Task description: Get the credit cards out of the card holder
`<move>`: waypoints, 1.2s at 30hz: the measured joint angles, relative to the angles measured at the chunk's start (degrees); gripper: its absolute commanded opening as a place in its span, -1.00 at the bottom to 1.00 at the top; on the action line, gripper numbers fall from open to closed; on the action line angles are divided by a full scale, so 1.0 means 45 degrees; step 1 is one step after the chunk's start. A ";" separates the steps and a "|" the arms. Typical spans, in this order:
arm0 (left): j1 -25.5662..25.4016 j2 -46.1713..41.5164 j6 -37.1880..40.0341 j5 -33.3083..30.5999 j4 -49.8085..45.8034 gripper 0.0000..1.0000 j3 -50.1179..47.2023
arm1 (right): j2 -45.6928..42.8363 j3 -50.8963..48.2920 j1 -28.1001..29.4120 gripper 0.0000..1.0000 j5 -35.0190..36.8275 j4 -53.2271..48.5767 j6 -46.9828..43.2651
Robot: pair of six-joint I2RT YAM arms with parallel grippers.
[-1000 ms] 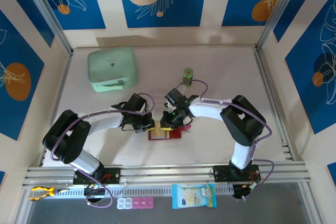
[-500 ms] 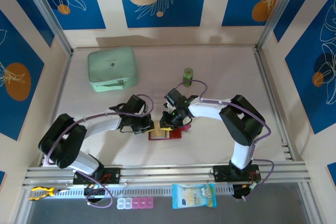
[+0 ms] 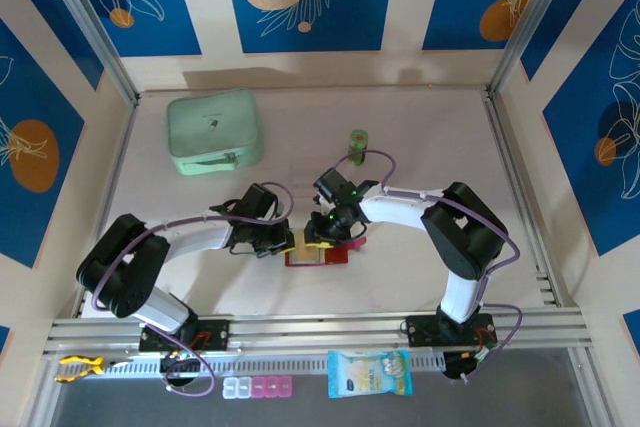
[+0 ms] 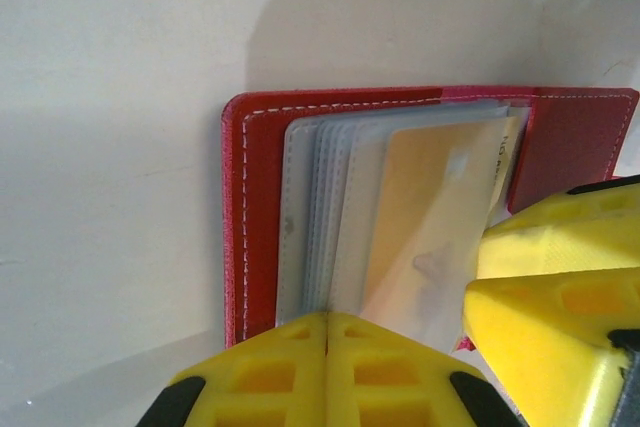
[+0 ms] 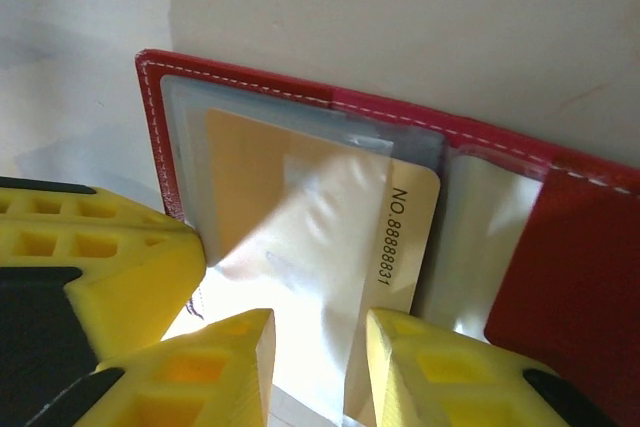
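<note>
The dark red card holder lies open on the table between both arms. In the left wrist view its clear sleeves fan out, and a tan credit card sits in the top one. My left gripper is shut, with the sleeve edges running into the seam of its fingers. My right gripper is open. The credit card, printed NO.88888831, sticks partly out of its sleeve between the two yellow fingers. From above, the left gripper and right gripper crowd the card holder's top edge.
A mint-green zip case lies at the back left. A small green bottle stands behind the right arm. A snack packet and a pill organiser rest on the front rail.
The right gripper's jaws have spread apart around the card. Both arms and the card holder have hardly shifted.
</note>
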 measured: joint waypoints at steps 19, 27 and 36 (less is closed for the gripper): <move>-0.0117 -0.0257 -0.0005 -0.0073 -0.0709 -0.88 0.0374 | -0.1962 -0.0729 -0.0452 -0.34 0.0199 -0.0180 -0.0126; -0.0821 0.0355 0.0029 -0.0068 -0.0826 -0.95 0.1637 | -0.2399 -0.2006 -0.1083 -0.37 -0.0505 0.0695 0.0039; -0.0942 0.1112 0.0102 -0.0452 -0.1137 -0.98 0.1715 | -0.2157 -0.2535 -0.1224 -0.44 -0.1141 0.1817 0.0063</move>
